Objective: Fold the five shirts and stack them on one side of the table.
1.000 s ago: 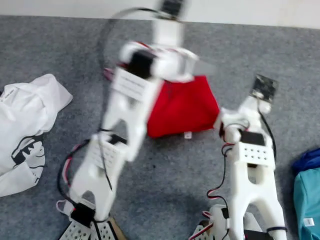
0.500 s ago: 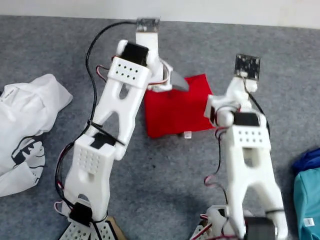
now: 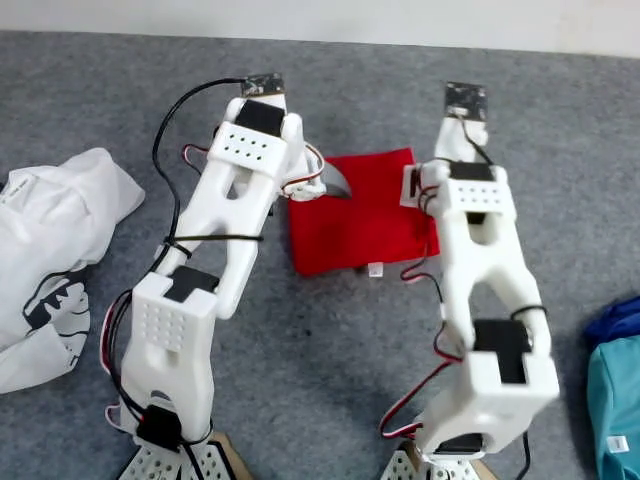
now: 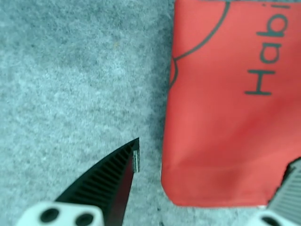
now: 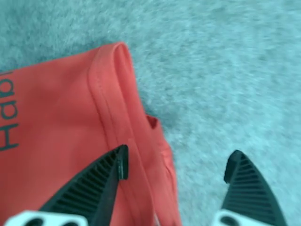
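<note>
Poised over red cloth [image 3: 360, 215] with left tool [image 4: 215, 155] and right tool [image 5: 179, 153] both spread open, straddling its opposite side edges, equally near, long axis running between.

This looks like a robotics lab or workshop bench rather than a home. A table [image 3: 330, 335] covered in grey felt-like cloth carries the white plastic left arm [image 3: 195, 300] and right arm [image 3: 480, 250], mounted side by side at its near edge. Bare motors and a loose black cable [image 3: 158, 150] show along them, and a plain pale wall [image 3: 420, 18] stands behind
</note>
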Controlling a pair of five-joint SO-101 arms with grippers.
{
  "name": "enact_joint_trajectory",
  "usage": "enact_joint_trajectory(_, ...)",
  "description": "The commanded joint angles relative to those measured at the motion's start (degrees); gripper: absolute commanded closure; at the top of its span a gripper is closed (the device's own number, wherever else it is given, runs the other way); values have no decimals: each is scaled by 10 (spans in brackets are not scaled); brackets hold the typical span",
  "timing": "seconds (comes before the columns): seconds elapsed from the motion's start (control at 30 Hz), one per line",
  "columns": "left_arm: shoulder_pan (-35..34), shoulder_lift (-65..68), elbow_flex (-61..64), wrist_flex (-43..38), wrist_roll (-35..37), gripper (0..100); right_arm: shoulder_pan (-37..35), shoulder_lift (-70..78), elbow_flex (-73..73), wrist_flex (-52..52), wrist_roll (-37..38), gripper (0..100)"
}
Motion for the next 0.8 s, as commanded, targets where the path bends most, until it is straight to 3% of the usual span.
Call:
enact_joint_trajectory(0.0,-5,-5,-3,-13,5,543,-22,35,-50,3,8,666)
enact_joint_trajectory(0.27,-5,0,-3,-13,5,543,-41,55,-48,-6,6,666)
enact_joint_trajectory(0.57,-5,0,-1,-19,5,543,33,41,-36,-8,-73,666)
enact_joint_trajectory(0.77,-5,0,0,-30,5,543,-1,-52,27,-5,-76,666)
